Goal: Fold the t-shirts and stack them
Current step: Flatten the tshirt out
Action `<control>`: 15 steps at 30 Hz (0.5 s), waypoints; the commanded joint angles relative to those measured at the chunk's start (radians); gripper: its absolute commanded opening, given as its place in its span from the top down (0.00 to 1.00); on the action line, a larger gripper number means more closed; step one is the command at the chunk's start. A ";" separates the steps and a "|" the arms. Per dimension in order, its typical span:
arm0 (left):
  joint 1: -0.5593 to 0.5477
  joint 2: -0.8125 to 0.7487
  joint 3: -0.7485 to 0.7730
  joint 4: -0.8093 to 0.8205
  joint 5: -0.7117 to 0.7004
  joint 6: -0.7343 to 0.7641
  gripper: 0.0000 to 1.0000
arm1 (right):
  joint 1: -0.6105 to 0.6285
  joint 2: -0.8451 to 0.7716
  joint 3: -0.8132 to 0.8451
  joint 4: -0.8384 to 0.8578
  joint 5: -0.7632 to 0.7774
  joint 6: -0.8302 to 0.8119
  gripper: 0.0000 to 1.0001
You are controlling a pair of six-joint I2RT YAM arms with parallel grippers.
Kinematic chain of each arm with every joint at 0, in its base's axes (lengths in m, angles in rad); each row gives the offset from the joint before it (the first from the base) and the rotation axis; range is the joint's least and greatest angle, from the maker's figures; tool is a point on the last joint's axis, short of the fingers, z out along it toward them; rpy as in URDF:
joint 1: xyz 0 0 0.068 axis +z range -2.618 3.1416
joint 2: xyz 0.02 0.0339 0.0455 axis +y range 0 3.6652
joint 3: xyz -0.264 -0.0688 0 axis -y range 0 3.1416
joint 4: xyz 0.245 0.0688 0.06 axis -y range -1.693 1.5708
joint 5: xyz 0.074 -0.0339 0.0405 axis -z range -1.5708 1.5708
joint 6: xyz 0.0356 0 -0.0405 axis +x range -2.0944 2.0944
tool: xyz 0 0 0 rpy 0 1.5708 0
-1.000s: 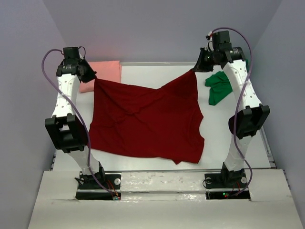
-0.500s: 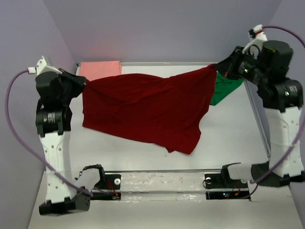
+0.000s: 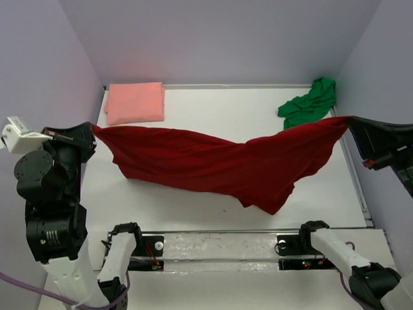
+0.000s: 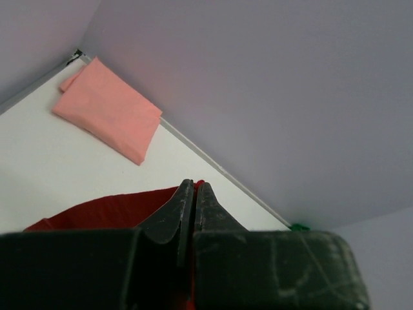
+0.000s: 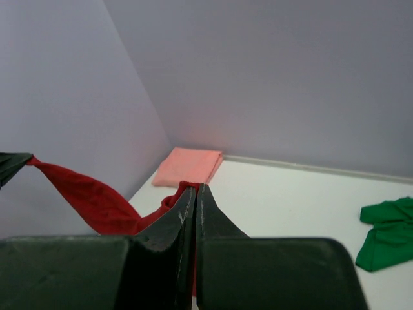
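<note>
White tabletop (image 3: 219, 106) inside pale purple walls (image 3: 213, 39), dark red t-shirt (image 3: 213, 161) strung above it like a hammock, long axis running left to right. The left gripper (image 3: 92, 128) is clamped on one end, the right gripper (image 3: 350, 121) on the other, so neither arm's nearer. Sagging middle maybe brushes the tabletop, hard to say. Folded salmon pink t-shirt (image 3: 135, 102) sits back left, crumpled green t-shirt (image 3: 308, 103) back right. Laying it flat probably needs both ends lowered together.

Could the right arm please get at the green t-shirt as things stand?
Probably not yet: the right gripper is shut on the dark red t-shirt, stretched across to the left gripper. The green t-shirt itself lies uncovered.
</note>
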 commanded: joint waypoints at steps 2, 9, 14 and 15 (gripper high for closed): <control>0.001 -0.098 0.041 -0.071 -0.127 -0.032 1.00 | 0.001 -0.046 0.128 0.058 0.100 -0.040 1.00; 0.001 -0.104 0.056 -0.123 -0.141 -0.015 1.00 | 0.001 0.000 0.391 0.079 0.181 -0.109 1.00; 0.001 -0.099 0.064 -0.142 -0.102 -0.012 1.00 | 0.001 -0.043 0.365 0.139 0.211 -0.108 1.00; 0.001 -0.102 0.067 -0.145 -0.101 -0.014 1.00 | 0.001 -0.048 0.365 0.139 0.209 -0.103 1.00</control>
